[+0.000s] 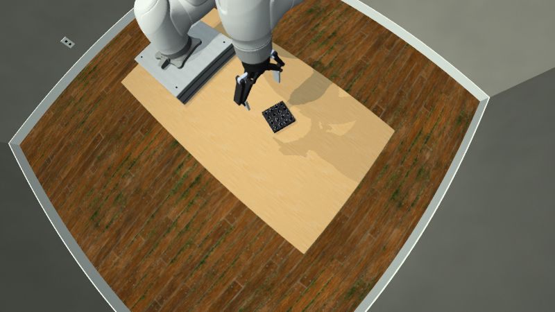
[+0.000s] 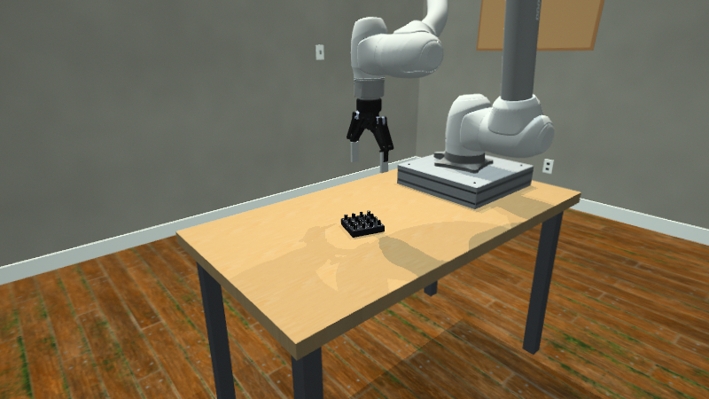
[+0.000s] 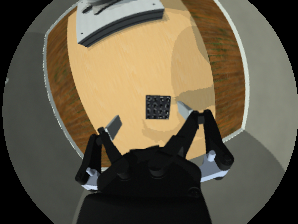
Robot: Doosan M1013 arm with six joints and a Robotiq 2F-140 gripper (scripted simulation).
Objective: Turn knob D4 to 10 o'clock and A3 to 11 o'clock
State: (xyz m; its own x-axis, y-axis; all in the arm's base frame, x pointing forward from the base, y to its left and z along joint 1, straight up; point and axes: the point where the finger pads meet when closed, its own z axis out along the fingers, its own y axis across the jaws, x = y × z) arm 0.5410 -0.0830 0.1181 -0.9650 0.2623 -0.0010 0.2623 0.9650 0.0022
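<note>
The black knob box [image 1: 278, 116] stands on its feet on the wooden table, with its rows of small knobs on top. It also shows in the exterior view [image 2: 362, 223] and in the wrist view [image 3: 158, 107]. The knobs are too small to read their lines or names. My gripper [image 1: 262, 89] hangs high above the table, well clear of the box. Its fingers are spread wide and empty, as the exterior view [image 2: 369, 160] and the wrist view [image 3: 149, 116] show. In the wrist view the box lies between the two fingertips, far below.
The arm's grey base plate [image 1: 186, 62] sits on the table's far end; it also shows in the exterior view [image 2: 464, 179]. Arm shadows fall on the table beside the box. The table edge [image 2: 297, 342] is near the camera.
</note>
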